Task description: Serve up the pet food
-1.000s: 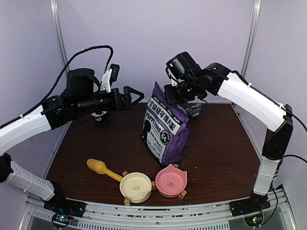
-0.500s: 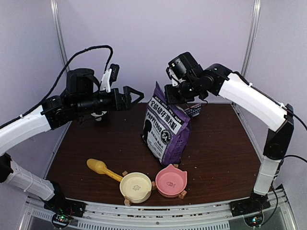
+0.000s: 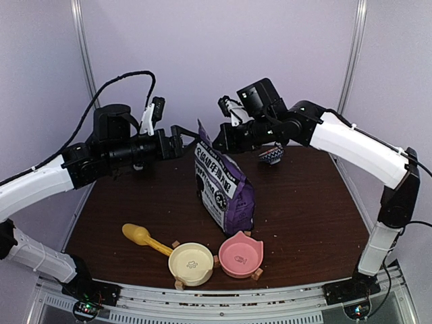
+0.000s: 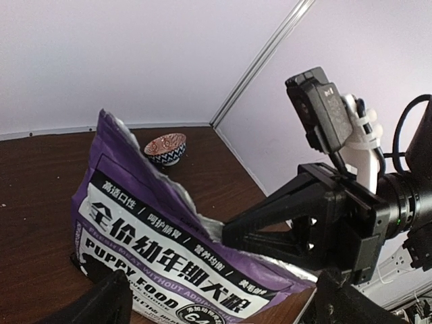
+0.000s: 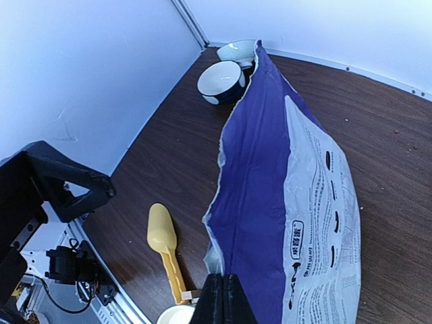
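Pet food: not visible, judged inside the purple bag (image 3: 223,185) standing under my right gripper (image 5: 223,300), which is pinched on the torn top edge. My left gripper (image 3: 191,135) is spread wide beside the opposite corner. Likely heavy, soft and saggy; grip the top rim.

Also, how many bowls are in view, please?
5: cream bowl and pink bowl at the near edge, patterned bowl back right, blue bowl and white bowl back left. Others may be hidden.

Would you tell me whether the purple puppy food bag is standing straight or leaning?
Leaning: the purple bag rests on the table, but its top edge, pinched by the right gripper, tilts toward the left arm.
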Robot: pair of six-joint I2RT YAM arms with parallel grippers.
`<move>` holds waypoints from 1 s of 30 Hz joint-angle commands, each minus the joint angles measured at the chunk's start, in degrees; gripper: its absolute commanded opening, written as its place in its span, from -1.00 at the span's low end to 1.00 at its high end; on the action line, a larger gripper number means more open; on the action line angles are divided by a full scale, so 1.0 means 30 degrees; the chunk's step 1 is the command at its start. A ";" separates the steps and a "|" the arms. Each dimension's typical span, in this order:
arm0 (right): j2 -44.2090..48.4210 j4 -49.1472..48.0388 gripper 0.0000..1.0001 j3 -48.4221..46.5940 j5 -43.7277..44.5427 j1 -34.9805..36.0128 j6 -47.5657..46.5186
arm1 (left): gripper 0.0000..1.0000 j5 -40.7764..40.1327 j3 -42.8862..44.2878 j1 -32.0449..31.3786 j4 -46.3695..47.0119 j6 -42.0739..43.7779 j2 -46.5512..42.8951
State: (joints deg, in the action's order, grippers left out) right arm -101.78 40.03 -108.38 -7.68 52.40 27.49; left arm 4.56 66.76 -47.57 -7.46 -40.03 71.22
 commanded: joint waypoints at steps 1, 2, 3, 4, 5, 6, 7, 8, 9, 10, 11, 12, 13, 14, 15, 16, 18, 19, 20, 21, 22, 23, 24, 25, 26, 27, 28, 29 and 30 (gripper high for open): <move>0.0567 -0.1776 -1.00 0.0497 -0.1440 0.0782 0.0540 | 0.95 0.0946 -0.0314 0.0196 0.2058 -0.0642 -0.0303; 0.0646 -0.2072 -1.00 0.0643 -0.1517 0.0854 0.0635 | 0.96 0.1016 -0.0388 0.0233 0.2149 -0.0706 -0.0288; 0.0710 -0.2388 -1.00 0.0830 -0.1578 0.0932 0.0746 | 0.95 0.1076 -0.0481 0.0281 0.2193 -0.0765 -0.0261; 0.0817 -0.2720 -1.00 0.1051 -0.1637 0.1030 0.0862 | 0.95 0.1101 -0.0588 0.0331 0.2235 -0.0838 -0.0246; 0.0915 -0.3044 -1.00 0.1258 -0.1703 0.1112 0.0968 | 0.92 0.1196 -0.0734 0.0392 0.2387 -0.0924 -0.0230; 0.1022 -0.3362 -1.00 0.1507 -0.1755 0.1188 0.1077 | 0.87 0.1281 -0.0920 0.0466 0.2545 -0.1074 -0.0217; 0.1164 -0.3765 -1.00 0.1795 -0.1802 0.1256 0.1200 | 0.80 0.1427 -0.1112 0.0541 0.2726 -0.1243 -0.0241; 0.1281 -0.4145 -1.00 0.2058 -0.1826 0.1320 0.1366 | 0.70 0.1526 -0.1282 0.0602 0.2983 -0.1381 -0.0266; 0.1427 -0.4474 -1.00 0.2307 -0.1873 0.1361 0.1471 | 0.63 0.1575 -0.1439 0.0628 0.3165 -0.1501 -0.0294; 0.1519 -0.4717 -1.00 0.2477 -0.1886 0.1395 0.1561 | 0.57 0.1589 -0.1561 0.0664 0.3279 -0.1582 -0.0302; 0.1603 -0.4868 -1.00 0.2630 -0.1877 0.1443 0.1609 | 0.52 0.1590 -0.1621 0.0705 0.3312 -0.1621 -0.0303; 0.1658 -0.4938 -1.00 0.2701 -0.1865 0.1486 0.1625 | 0.49 0.1594 -0.1650 0.0710 0.3309 -0.1626 -0.0281; 0.1701 -0.5002 -1.00 0.2746 -0.1814 0.1502 0.1620 | 0.46 0.1587 -0.1722 0.0751 0.3297 -0.1649 -0.0274; 0.1747 -0.5048 -1.00 0.2803 -0.1791 0.1519 0.1645 | 0.41 0.1586 -0.1820 0.0789 0.3347 -0.1718 -0.0274; 0.1819 -0.5114 -1.00 0.2861 -0.1755 0.1561 0.1663 | 0.35 0.1623 -0.1920 0.0838 0.3434 -0.1803 -0.0252; 0.1908 -0.5159 -1.00 0.2950 -0.1747 0.1548 0.1680 | 0.30 0.1631 -0.2035 0.0902 0.3540 -0.1935 -0.0245; 0.2011 -0.5273 -1.00 0.3072 -0.1717 0.1547 0.1724 | 0.23 0.1665 -0.2229 0.0993 0.3762 -0.2105 -0.0244; 0.2046 -0.5260 -1.00 0.3104 -0.1717 0.1594 0.1728 | 0.21 0.1673 -0.2297 0.1028 0.3830 -0.2145 -0.0230; 0.2050 -0.5284 -1.00 0.3108 -0.1738 0.1578 0.1710 | 0.20 0.1692 -0.2309 0.1053 0.3846 -0.2168 -0.0202; 0.2032 -0.5261 -1.00 0.3108 -0.1767 0.1580 0.1722 | 0.20 0.1706 -0.2296 0.1057 0.3852 -0.2182 -0.0147; 0.2048 -0.5236 -1.00 0.3112 -0.1774 0.1576 0.1724 | 0.18 0.1751 -0.2284 0.1062 0.3896 -0.2183 -0.0089; 0.2058 -0.5229 -1.00 0.3109 -0.1775 0.1610 0.1691 | 0.17 0.1823 -0.2249 0.1077 0.3917 -0.2217 0.0020; 0.2051 -0.5243 -1.00 0.3108 -0.1775 0.1606 0.1680 | 0.17 0.1869 -0.2249 0.1086 0.3945 -0.2276 0.0107; 0.2051 -0.5194 -1.00 0.3094 -0.1738 0.1605 0.1700 | 0.16 0.1940 -0.2274 0.1087 0.4029 -0.2327 0.0195; 0.2051 -0.5147 -1.00 0.3081 -0.1657 0.1631 0.1652 | 0.15 0.2037 -0.2303 0.1091 0.4149 -0.2366 0.0258; 0.2073 -0.5061 -1.00 0.3094 -0.1595 0.1637 0.1609 | 0.13 0.2093 -0.2307 0.1092 0.4190 -0.2423 0.0317; 0.2090 -0.5043 -1.00 0.3106 -0.1511 0.1635 0.1571 | 0.11 0.2148 -0.2307 0.1106 0.4195 -0.2452 0.0364; 0.2099 -0.5026 -1.00 0.3108 -0.1471 0.1638 0.1522 | 0.10 0.2184 -0.2303 0.1093 0.4177 -0.2470 0.0418; 0.2123 -0.4998 -1.00 0.3094 -0.1433 0.1638 0.1469 | 0.09 0.2225 -0.2318 0.1092 0.4186 -0.2476 0.0450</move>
State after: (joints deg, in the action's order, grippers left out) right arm -98.24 27.18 -99.15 -11.11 56.29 31.92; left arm 9.80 60.25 -44.66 1.48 -46.87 71.83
